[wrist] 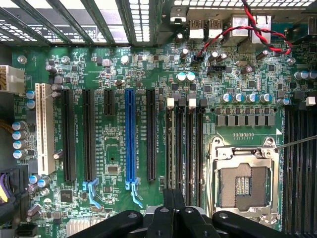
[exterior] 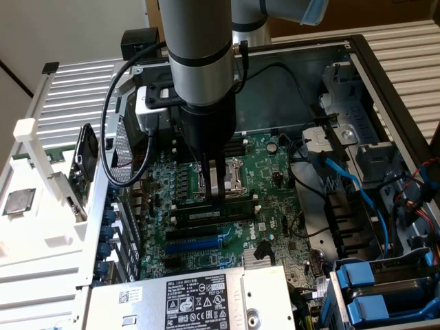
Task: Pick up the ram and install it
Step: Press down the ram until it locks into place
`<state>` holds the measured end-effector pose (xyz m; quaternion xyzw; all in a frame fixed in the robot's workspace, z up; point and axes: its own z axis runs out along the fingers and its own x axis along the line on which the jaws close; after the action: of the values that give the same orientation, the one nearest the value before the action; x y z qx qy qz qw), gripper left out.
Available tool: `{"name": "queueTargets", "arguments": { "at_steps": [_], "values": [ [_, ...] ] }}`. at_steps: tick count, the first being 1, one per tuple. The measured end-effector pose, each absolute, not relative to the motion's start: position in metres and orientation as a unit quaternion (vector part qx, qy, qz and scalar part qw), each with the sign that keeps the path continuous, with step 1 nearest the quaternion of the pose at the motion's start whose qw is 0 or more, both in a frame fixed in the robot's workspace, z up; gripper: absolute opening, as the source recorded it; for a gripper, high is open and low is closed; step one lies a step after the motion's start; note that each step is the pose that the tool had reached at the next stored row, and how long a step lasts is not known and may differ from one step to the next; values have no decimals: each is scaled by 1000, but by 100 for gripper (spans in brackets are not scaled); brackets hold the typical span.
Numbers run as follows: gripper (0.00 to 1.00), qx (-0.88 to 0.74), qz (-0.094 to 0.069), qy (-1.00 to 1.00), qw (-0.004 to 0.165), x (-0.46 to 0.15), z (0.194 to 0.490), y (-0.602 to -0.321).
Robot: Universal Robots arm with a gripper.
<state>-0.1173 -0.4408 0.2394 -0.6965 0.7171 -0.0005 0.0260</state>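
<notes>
My gripper (exterior: pixel 215 198) reaches straight down into the open computer case, with its tips on the bank of memory slots (wrist: pixel 190 148) beside the processor socket (exterior: pixel 230 175). The ram (exterior: pixel 205 214) stands on edge in the slot nearest the expansion slots. Its dark face and white label are turned toward the exterior camera. The fingers (wrist: pixel 168 210) are pressed close together over its top edge near the middle. From the wrist camera the stick is edge-on and hard to tell apart from its slot, which lies straight ahead of my gripper (wrist: pixel 174 196).
A blue expansion slot (wrist: pixel 130 139) and black ones lie beside the memory slots. The power supply (exterior: pixel 199 302) sits at the near edge, and blue cables (exterior: pixel 350 185) and drive bays at the exterior view's right. A silver processor chip (exterior: pixel 17 203) rests on the white rack outside the case.
</notes>
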Motion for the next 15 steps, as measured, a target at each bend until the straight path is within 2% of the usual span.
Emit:
{"name": "queueTargets", "arguments": {
  "at_steps": [15],
  "values": [
    [11,-696,-1,717,26,-117,238,-438]
  ]
}}
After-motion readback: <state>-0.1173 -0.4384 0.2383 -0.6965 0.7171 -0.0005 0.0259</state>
